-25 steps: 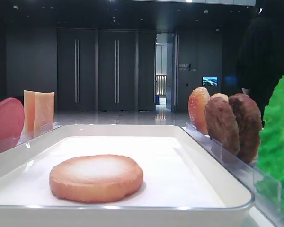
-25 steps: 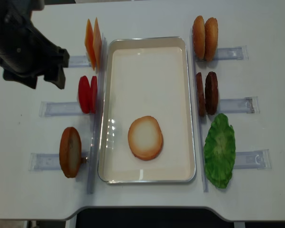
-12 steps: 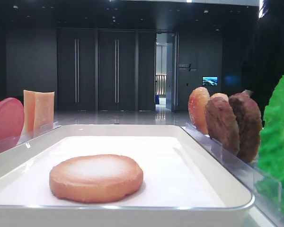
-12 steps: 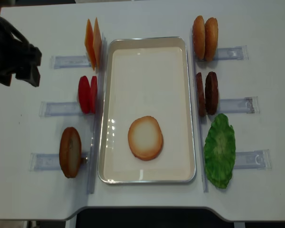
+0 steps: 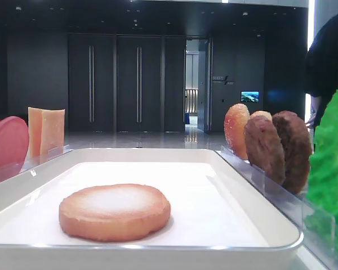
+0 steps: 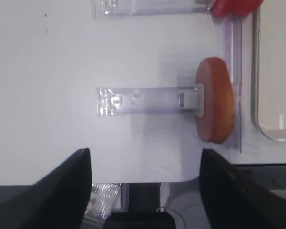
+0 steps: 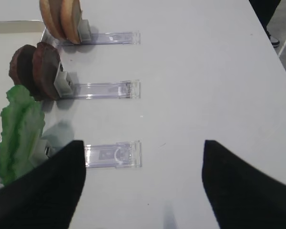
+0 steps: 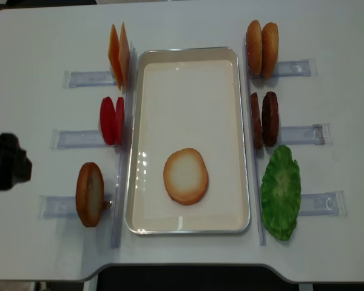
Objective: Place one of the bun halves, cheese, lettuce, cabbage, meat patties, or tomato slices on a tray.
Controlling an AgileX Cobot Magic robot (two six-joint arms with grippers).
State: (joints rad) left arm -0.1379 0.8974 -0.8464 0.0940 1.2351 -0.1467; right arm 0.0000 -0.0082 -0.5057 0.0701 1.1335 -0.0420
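We see the white tray (image 8: 188, 66) in the middle of the bench (image 8: 327, 242), with one bun half (image 8: 185, 176) lying flat on its liner, pale face up, toward the near end. On the left side stand the cheese (image 8: 118, 56), the tomato slices (image 8: 111, 120) and another bun half (image 8: 89, 194), each upright in a clear holder. On the right stand two bun halves (image 8: 261, 48), the meat patties (image 8: 264, 119) and the lettuce (image 8: 281, 191). Our left claw (image 6: 145, 186) hangs spread wide and empty over the bench edge near the left bun. Our right claw (image 7: 143, 186) is likewise spread and empty, over bare bench beside the lettuce holder (image 7: 113, 155).
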